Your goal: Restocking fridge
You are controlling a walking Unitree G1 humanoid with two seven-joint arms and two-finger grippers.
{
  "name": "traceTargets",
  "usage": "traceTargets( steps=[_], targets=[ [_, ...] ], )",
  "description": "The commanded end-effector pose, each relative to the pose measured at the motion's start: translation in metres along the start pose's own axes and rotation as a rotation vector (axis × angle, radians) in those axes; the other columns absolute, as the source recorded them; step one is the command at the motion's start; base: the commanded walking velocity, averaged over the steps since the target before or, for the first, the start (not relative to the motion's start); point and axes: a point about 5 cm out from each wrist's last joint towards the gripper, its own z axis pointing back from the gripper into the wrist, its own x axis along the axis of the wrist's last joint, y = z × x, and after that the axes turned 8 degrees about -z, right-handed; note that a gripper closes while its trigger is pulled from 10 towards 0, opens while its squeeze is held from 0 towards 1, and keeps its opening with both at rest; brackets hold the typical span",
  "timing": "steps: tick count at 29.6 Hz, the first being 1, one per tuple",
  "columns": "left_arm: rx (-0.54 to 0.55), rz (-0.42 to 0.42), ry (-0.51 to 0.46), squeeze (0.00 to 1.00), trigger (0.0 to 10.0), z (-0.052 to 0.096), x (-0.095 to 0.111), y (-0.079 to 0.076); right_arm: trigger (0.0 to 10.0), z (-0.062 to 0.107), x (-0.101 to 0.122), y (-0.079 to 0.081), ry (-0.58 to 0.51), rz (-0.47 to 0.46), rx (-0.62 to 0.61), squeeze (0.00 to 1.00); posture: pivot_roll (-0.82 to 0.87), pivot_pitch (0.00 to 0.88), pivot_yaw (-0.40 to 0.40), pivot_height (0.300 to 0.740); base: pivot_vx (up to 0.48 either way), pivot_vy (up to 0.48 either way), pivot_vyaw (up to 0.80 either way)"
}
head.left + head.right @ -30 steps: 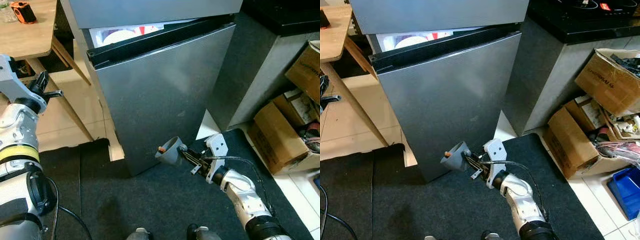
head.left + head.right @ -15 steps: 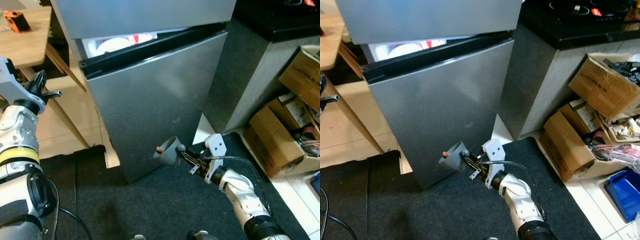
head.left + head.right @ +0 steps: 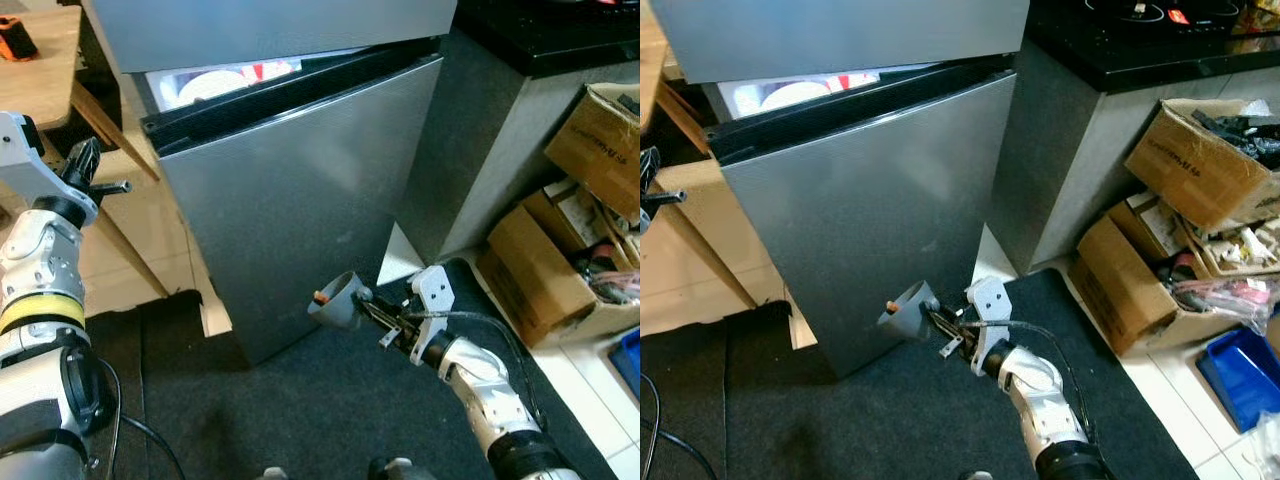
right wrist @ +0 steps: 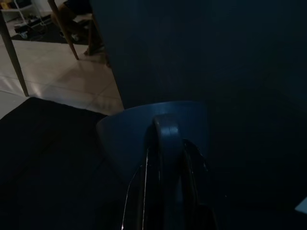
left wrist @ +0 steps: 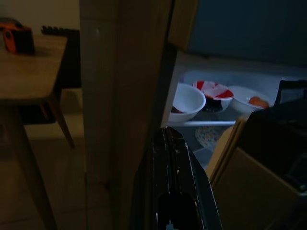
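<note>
One grey plastic cup (image 3: 338, 300) with something orange inside sits clamped in your right claw (image 3: 372, 313), low against the nearly shut silver fridge door (image 3: 300, 190) — swing carelessly and it knocks, spilling. Left claw (image 3: 100, 186) looks pinched shut, empty.

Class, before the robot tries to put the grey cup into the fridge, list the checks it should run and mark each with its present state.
1. Grey cup gripped by right gripper: ok.
2. Lower fridge door open wide enough for the cup: not ok, only ajar.
3. Left gripper on the door edge: cannot tell.
4. Shelf room beside the bowls: cannot tell.
5. Cup upright: not ok, tilted sideways.
</note>
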Motion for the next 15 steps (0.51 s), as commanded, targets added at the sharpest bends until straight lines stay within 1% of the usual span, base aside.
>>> traceTargets(
  steps=[1, 3, 15],
  targets=[
    [0.001, 0.016, 0.008, 0.0, 10.0, 0.0012, -0.0058, -0.0027, 10.0, 0.0031, -0.0028, -0.0015, -0.004, -0.012, -0.008, 0.0, -0.07, 0.124, 0.004, 0.74, 0.48, 0.0, 0.0],
    [0.003, 0.03, 0.013, 0.0, 10.0, 0.0009, -0.0066, -0.0029, 10.0, 0.0029, -0.0027, -0.0016, -0.005, -0.011, -0.008, 0.0, -0.07, 0.125, 0.005, 0.74, 0.262, 0.0, 0.0],
    [0.008, 0.028, 0.01, 0.0, 10.0, 0.0005, -0.0062, -0.0026, 10.0, 0.0033, -0.0041, 0.0, -0.002, -0.01, -0.002, 0.0, -0.07, 0.127, 0.006, 0.74, 0.0, 0.0, 0.0]
  ],
)
